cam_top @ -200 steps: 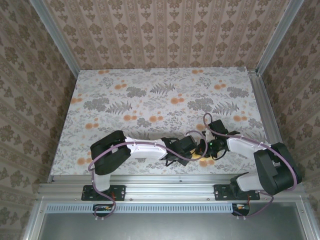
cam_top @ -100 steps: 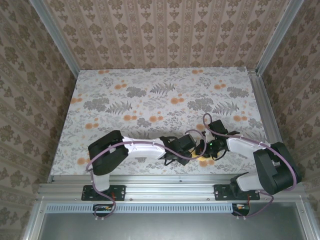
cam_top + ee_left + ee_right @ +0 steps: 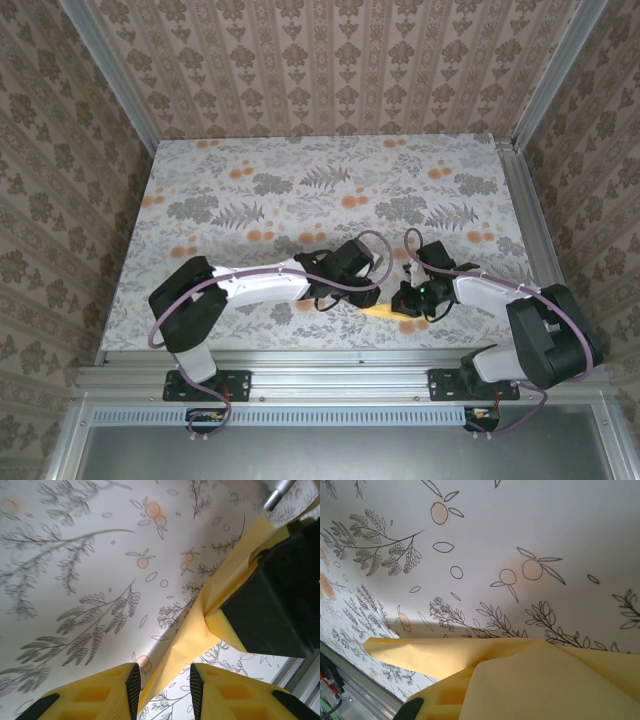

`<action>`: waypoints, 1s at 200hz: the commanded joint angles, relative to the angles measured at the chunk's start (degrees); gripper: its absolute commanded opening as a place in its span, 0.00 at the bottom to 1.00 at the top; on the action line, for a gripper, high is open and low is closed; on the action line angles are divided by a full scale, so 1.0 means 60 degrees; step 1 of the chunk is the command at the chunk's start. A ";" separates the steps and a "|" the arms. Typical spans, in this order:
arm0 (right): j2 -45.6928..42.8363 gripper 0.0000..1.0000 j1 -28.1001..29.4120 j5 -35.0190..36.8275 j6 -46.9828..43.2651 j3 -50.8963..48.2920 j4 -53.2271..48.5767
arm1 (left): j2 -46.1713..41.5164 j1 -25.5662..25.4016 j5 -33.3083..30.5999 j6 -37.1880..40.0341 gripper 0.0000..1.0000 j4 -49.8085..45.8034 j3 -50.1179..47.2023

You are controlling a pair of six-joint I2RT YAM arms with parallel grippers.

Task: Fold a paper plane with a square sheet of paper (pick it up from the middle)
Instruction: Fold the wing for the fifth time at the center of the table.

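The mustard-yellow sheet is folded into a slim pointed paper plane (image 3: 380,312) lying low over the table near the front edge. My right gripper (image 3: 403,303) is shut on its right end; the left wrist view shows the black right gripper (image 3: 216,619) clamping the paper. The paper plane (image 3: 186,636) runs diagonally down, and its pointed tip reaches between the fingers of my left gripper (image 3: 165,682). Those jaws stand apart, open, with the tip close to the left finger (image 3: 131,685). In the right wrist view the folded paper (image 3: 545,680) covers my right gripper (image 3: 470,692).
The table wears a white cloth printed with grey leaves and small orange flowers (image 3: 350,200). An aluminium rail (image 3: 330,360) runs along the front edge just below the paper. Patterned walls (image 3: 330,70) close off the back and both sides.
My left gripper has drawn back from the paper toward the table's middle, and its arm has swung left. The yellow tip now lies uncovered in the top view. The right arm has stayed put.
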 commanded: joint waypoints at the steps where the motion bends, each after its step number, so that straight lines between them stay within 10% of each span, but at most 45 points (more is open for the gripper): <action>1: 0.0150 0.00 0.0116 0.0497 -0.0118 -0.0332 -0.0561 | 0.0520 0.0048 0.0749 -0.0247 0.35 0.0319 0.0126; 200: 0.0152 0.00 0.0205 0.0703 0.0046 -0.0449 -0.0557 | 0.1201 0.0020 0.1344 -0.0149 0.22 0.0624 0.0006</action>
